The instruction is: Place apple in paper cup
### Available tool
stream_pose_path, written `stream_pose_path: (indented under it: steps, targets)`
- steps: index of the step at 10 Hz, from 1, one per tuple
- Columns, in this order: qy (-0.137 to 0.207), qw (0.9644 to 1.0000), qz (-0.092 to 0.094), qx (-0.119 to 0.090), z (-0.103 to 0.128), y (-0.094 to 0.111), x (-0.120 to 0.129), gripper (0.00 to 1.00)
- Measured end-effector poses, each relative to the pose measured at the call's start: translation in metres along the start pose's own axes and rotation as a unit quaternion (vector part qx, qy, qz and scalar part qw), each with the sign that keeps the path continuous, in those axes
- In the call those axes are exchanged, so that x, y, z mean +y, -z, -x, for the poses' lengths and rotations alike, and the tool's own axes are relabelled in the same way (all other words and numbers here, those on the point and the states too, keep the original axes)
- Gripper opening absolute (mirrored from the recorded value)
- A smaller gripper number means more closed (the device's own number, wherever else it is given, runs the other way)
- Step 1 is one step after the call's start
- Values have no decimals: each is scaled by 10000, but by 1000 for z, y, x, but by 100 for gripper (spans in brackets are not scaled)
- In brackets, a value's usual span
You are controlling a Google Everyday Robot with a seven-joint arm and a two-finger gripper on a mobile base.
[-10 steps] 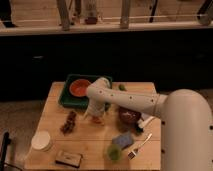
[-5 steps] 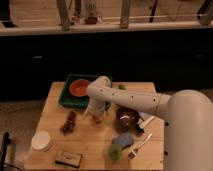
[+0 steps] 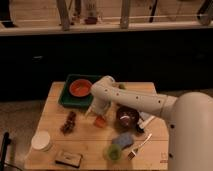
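Hand (image 3: 100, 113) hangs over the table (image 3: 54, 118) middle, its tip merging with the apple (image 3: 100, 122), so its grip cannot be told. Paper cup (image 3: 41, 141) stands well apart, near the front-left corner.

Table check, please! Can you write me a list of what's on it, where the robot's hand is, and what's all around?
Surface: wooden table, crowded.
Job's things: apple mid-table, right under the gripper; paper cup upright by the near corner at picture left, far from the apple.
Clutter: green tray holding an orange dish; grapes; dark bowl; green cup; fork; flat dark box.
Grippers: gripper low over the apple; a hold cannot be told.
Cables: nothing seen.
Surroundings: dark wall behind, railing posts above.
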Motion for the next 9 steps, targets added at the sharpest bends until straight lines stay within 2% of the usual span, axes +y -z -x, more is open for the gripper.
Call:
stream_pose_path:
  steps: [1,3,6,7,9]
  targets:
    - [15,10000,-13,19,-1,1,0,56]
    - [29,10000,-12,5,-1,0,0,40]
    - [53,10000,15,-23,2,0,0,8]
    - [74,10000,17,-8,4,4,-1,2]
    - [143,9999,11,77,11,19,-5,0]
